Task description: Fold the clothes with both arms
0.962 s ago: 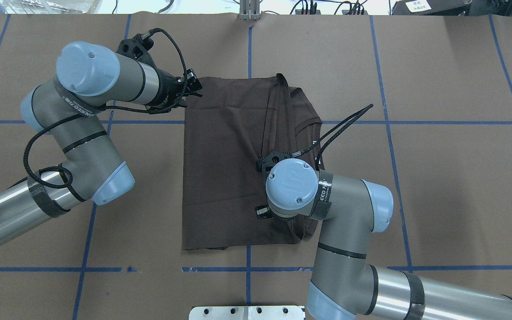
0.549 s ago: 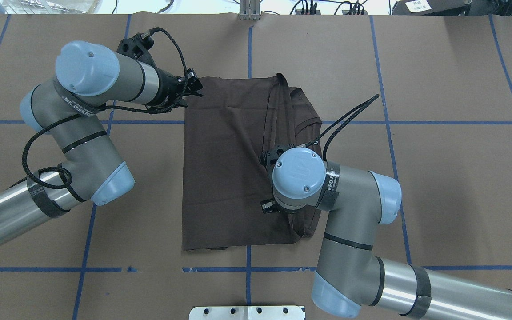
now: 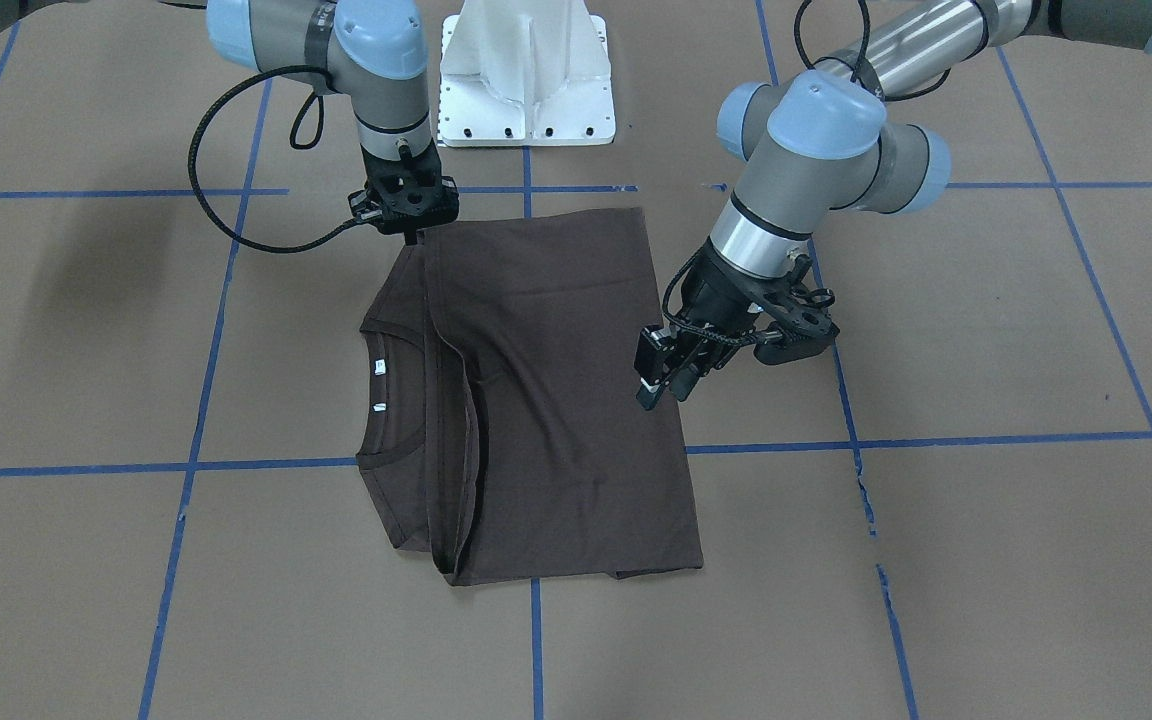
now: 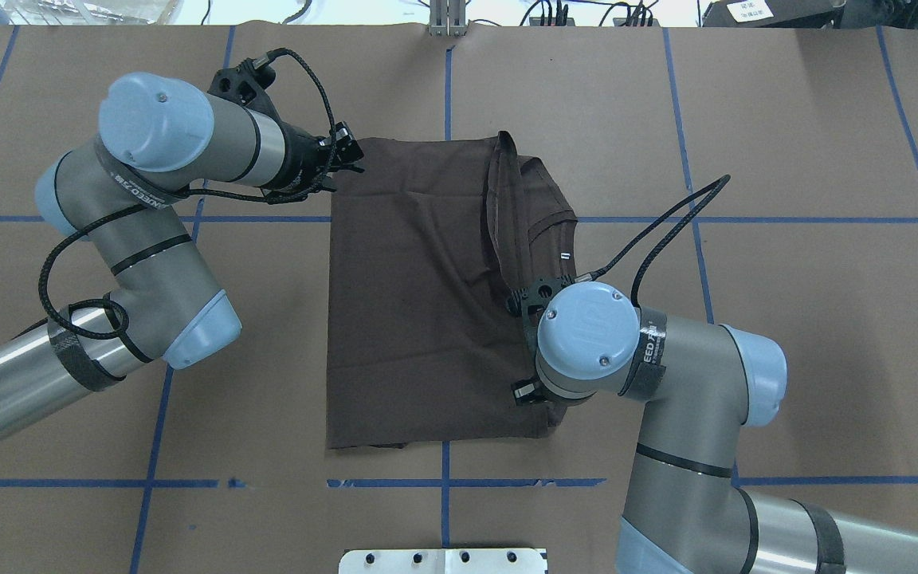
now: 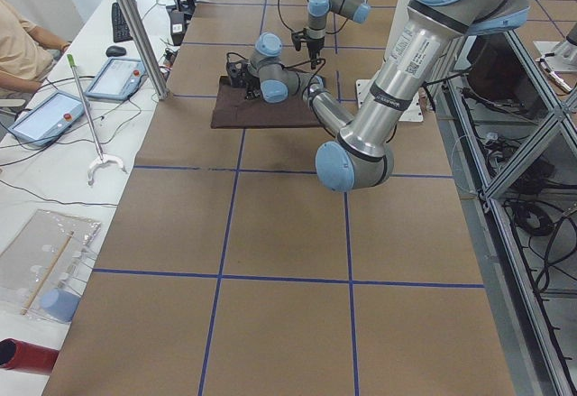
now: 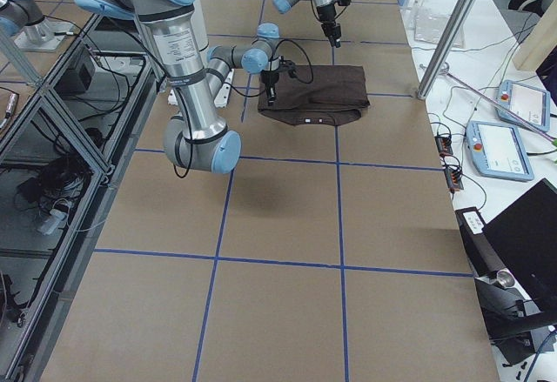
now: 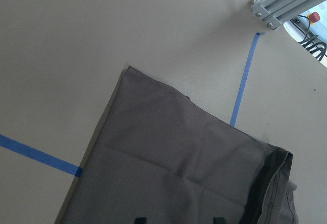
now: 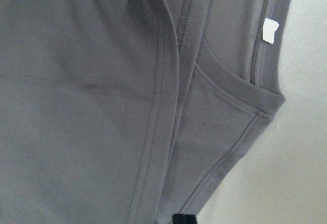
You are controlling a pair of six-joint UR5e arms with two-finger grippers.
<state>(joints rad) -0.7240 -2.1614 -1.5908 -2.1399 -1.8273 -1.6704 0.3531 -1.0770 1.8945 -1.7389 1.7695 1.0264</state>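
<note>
The dark brown T-shirt lies folded on the brown paper table, its collar and white tags showing at the robot's right. My left gripper is open and hovers well above the shirt's far-left edge; in the overhead view it is at the far-left corner. The left wrist view shows its two fingertips apart over the fabric. My right gripper is shut at the near-right corner, on the hem of the top layer. The right wrist view shows its tip at the seam. In the overhead view the wrist hides it.
The white pedestal base stands at the table's near edge between the arms. Blue tape lines cross the paper. A black cable loop hangs beside the right arm. A seated person and tablets are at a side table.
My right arm has moved to the robot's right along the shirt's near edge, and the top layer's hem has shifted right with it. The left arm has barely moved.
</note>
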